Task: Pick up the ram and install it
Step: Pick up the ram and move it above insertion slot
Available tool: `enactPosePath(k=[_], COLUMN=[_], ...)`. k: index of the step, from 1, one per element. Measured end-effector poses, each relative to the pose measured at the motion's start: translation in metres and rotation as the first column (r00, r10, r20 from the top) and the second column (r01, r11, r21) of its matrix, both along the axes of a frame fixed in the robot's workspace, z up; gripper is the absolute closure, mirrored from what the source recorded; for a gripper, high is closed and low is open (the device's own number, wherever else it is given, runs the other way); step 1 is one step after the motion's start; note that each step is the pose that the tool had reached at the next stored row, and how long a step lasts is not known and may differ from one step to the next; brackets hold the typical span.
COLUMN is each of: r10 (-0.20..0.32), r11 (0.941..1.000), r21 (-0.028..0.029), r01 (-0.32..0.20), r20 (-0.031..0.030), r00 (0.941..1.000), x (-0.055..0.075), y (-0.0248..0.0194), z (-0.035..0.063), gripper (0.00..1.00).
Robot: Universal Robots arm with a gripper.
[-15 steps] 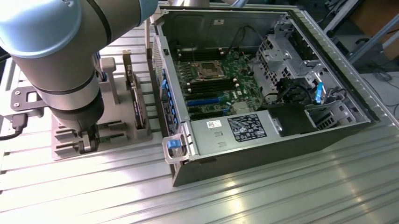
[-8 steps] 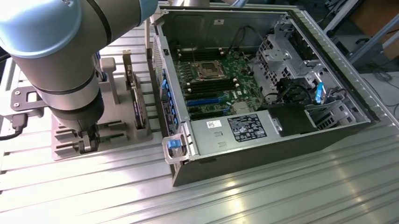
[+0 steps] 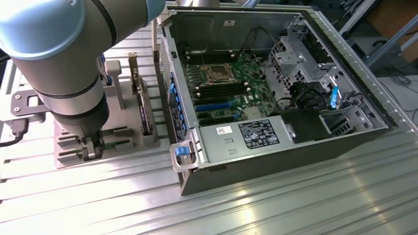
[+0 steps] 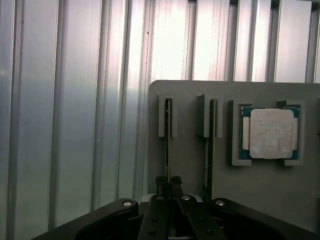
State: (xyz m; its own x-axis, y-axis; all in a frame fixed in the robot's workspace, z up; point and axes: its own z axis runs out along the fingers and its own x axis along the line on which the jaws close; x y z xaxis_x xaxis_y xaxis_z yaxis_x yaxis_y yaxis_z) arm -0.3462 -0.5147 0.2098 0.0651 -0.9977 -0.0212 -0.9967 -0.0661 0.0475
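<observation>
The pincer (image 4: 169, 186) is pressed together on the ram (image 4: 168, 140), pinching its top edge. The ram stands on edge in a narrow slot of the grey holder (image 4: 190, 100), at the side far from the processor chip (image 4: 270, 133).

Risks, as I judge them:
- The ram is thin and stiff. If the pull is not straight along the slot, it can jam on the slot walls and lift the whole holder w/ it.
- The grip takes only a small part of the long edge, so the strip may swing or slip.
- A second strip (image 4: 208, 150) stands just beside; a sideways move could knock it.

Materials etc.: the holder is matte grey, prob. plastic, w/ cut pockets. The chip has a square, dull silver lid on a green frame. The tabletop (image 4: 75, 100) is ribbed metal, shiny, w/ long grooves. Farther, the computer case (image 3: 274, 147) lies open, sheet metal, w/ the green main board (image 3: 225, 85) inside.
</observation>
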Motion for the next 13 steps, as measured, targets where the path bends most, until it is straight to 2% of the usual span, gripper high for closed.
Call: enactPosePath(k=[7, 11, 13], r10=[0.0, 0.0, 0.0], r11=[1.0, 1.0, 1.0], r21=[0.0, 0.0, 0.0], r01=[0.0, 0.0, 0.0], r20=[0.0001, 0.0002, 0.0002], r00=[1.0, 1.0, 1.0], x=[0.0, 0.0, 0.0], y=[0.0, 0.0, 0.0], z=[0.0109, 0.0215, 0.0298], gripper=[0.88, 0.88, 0.88])
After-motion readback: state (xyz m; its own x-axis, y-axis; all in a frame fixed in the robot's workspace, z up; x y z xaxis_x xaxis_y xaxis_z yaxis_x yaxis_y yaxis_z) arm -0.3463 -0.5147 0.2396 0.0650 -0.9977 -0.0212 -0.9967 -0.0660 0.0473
